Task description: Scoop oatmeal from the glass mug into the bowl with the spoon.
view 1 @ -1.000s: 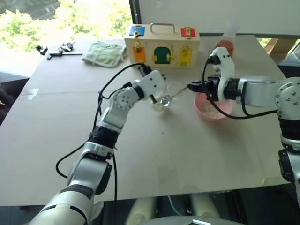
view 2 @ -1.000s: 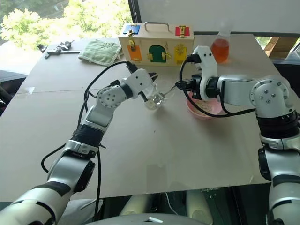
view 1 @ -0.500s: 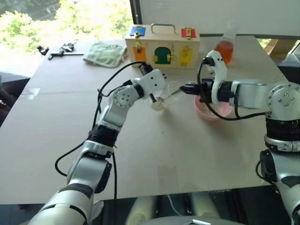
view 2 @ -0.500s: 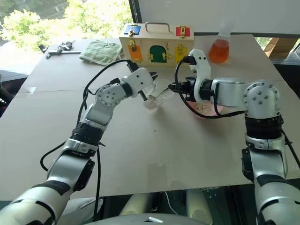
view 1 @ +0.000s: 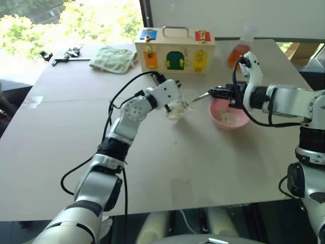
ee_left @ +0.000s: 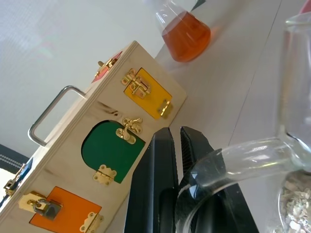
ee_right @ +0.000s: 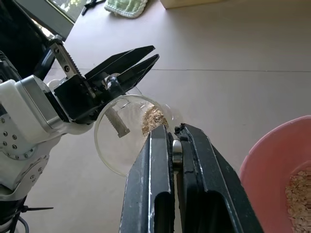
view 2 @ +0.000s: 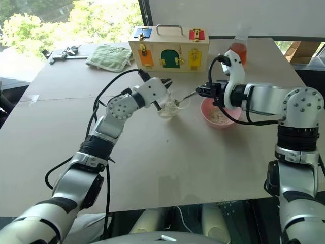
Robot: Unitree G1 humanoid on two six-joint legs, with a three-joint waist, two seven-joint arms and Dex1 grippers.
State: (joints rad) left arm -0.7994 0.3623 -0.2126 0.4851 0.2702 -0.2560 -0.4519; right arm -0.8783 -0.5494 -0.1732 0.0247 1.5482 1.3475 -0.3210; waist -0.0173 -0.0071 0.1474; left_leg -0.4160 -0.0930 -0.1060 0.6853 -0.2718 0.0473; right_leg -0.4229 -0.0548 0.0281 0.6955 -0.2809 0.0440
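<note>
Since a second ago the right hand [view 2: 201, 91] has drawn back toward the pink bowl [view 2: 209, 108], its wrist rolled over. From the left: the left hand [ee_right: 127, 63] stays clamped on the handle of the glass mug [view 2: 169, 104], which is tilted just above the bench [view 2: 167, 152] with oatmeal [ee_right: 151, 117] inside. Next, the spoon [view 2: 185, 97] slants from the mug up to the right hand, whose fingers are closed on its handle. Rightmost, the bowl sits on the bench with oatmeal in it.
</note>
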